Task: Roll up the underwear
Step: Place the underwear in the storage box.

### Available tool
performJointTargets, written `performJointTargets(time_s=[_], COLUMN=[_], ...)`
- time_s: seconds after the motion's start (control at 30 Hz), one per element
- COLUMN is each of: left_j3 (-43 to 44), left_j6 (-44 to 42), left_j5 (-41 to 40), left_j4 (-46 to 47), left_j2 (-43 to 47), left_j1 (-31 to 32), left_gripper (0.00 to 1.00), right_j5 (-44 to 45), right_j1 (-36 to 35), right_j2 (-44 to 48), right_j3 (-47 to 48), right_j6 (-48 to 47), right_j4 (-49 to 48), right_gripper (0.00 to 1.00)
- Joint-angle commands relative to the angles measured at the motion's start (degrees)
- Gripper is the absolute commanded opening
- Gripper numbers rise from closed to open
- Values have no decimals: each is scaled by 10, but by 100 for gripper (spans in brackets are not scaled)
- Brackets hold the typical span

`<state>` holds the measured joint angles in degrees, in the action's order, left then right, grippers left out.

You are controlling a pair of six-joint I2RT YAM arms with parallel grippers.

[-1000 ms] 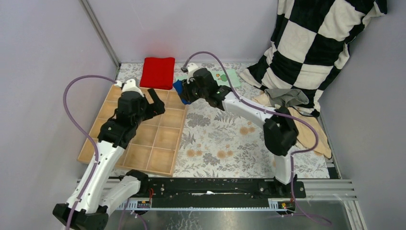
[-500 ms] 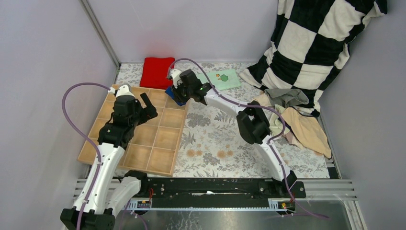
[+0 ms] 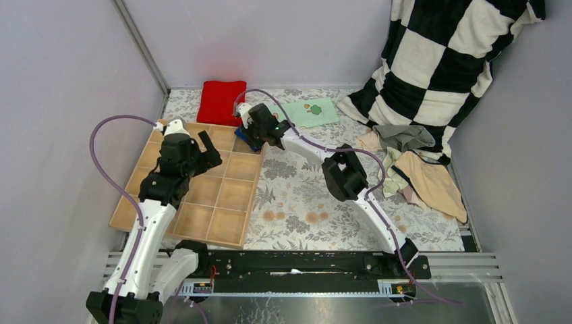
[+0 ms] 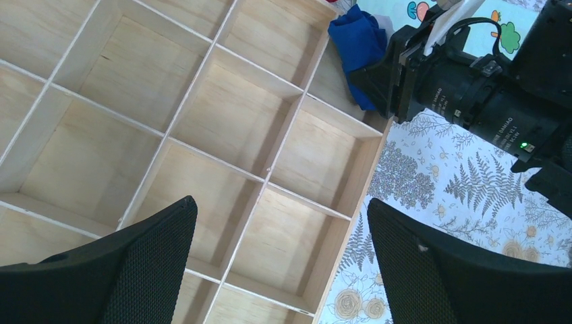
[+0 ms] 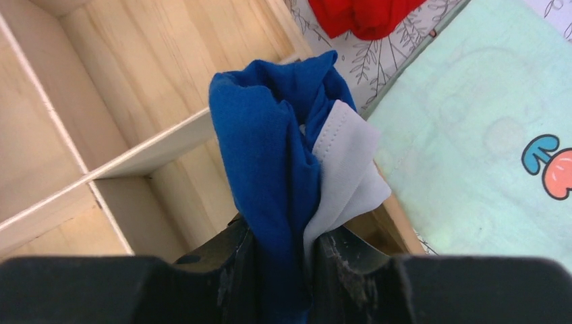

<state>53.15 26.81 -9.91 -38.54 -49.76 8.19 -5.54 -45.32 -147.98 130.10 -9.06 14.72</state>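
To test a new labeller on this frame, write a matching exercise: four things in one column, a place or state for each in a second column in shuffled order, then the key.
Column one
1. blue underwear
2. red cloth
3. left hand
4. mint cloth

Column two
A. open, above the wooden tray
B. lying flat on the table, right of the red cloth
C. pinched in the right hand
D. folded, past the tray's far edge

Pairs: 1-C, 2-D, 3-A, 4-B
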Motion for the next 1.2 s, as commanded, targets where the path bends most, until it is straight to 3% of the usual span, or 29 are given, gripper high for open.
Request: performJointTargets(time_s=[0.0, 0.4, 0.47, 0.6, 0.77, 1.17], left_j3=[-11, -22, -23, -22, -25, -20], left_j6=[-13, -15, -16, -15, -13, -9], left_j5=[14, 38, 39, 41, 47, 68], left_j4=[14, 25, 26, 23, 24, 22], left_j2=[4, 12, 11, 12, 16, 18], left_j1=[-5, -5, -5, -5, -5, -5], left_gripper=[99, 99, 99, 99, 99, 99], right_j5=[27, 40, 39, 37, 32, 21], right_j1=[-1, -2, -2, -3, -3, -3], right_j2=[-13, -44, -45, -34, -10, 24], right_j3=[33, 46, 44, 30, 9, 12], right_j6=[0, -39, -42, -36, -24, -3], right_j4=[0, 53, 58, 49, 22, -5], right_gripper=[0, 4, 9, 35, 51, 74])
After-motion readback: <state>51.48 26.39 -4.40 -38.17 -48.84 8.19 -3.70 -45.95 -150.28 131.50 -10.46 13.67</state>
